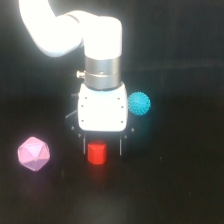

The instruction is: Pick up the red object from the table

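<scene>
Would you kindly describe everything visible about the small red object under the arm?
The red object is a small, bright red, stubby block, cylinder-like, with a matte look. It stands upright on the black table, directly below the white tool, between its two dark fingers. The fingers are open and not gripping it. The image is too blurred for finer detail.

arm cut off at top

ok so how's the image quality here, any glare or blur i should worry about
In the exterior view the white arm housing is blown out by glare; the black table is so dark that shadows vanish and the dark fingers barely stand out; the whole frame is soft, yet the red object, the pink polyhedron and the teal ball read clearly by colour.
</scene>
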